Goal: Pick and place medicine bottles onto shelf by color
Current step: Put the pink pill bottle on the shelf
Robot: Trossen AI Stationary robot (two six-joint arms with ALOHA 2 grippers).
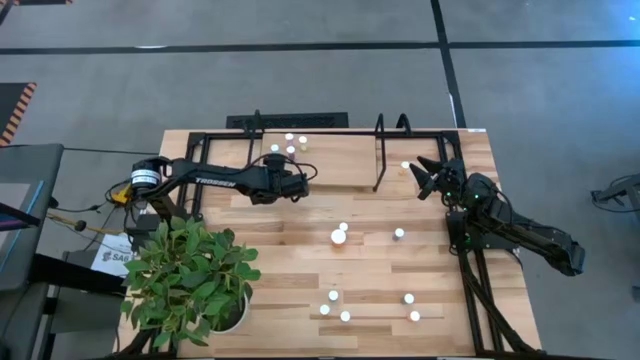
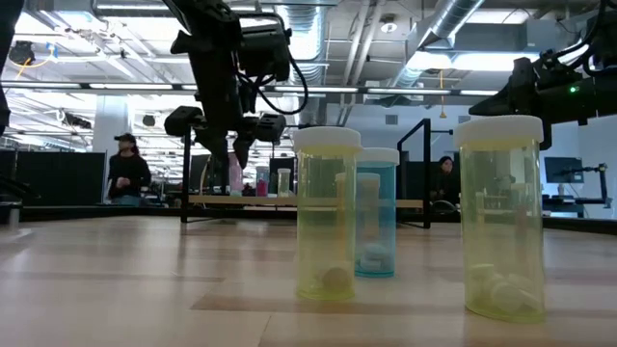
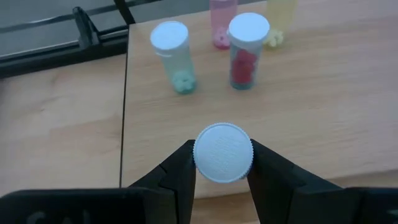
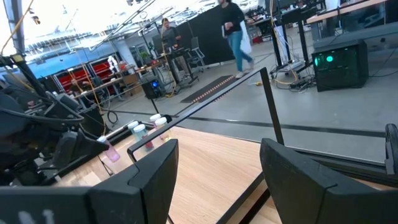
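**Left pincer clamped on a bottle above the shelf**

Your left pincer (image 3: 222,163) grips a white-capped bottle (image 3: 223,152) over the shelf (image 1: 340,165) board, its arm stretched toward three o'clock. Four bottles (image 1: 289,143) stand at its twelve. Your right pincer (image 1: 425,176) hovers with fingers spread past the shelf's end.

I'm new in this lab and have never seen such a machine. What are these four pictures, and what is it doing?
It is a robot with two dark arms at a wooden table, each ending in a two-finger gripper. One camera looks straight down, one sits at table-top height, and one rides on each wrist. The left gripper is shut on a white-capped bottle, holding it over the shelf, a black-barred rack with a wood board where a few bottles already stand. In the low view the held bottle looks pink. The right gripper waits open and empty near the shelf's right end. More bottles stand loose on the table, and a potted plant sits at its left corner.
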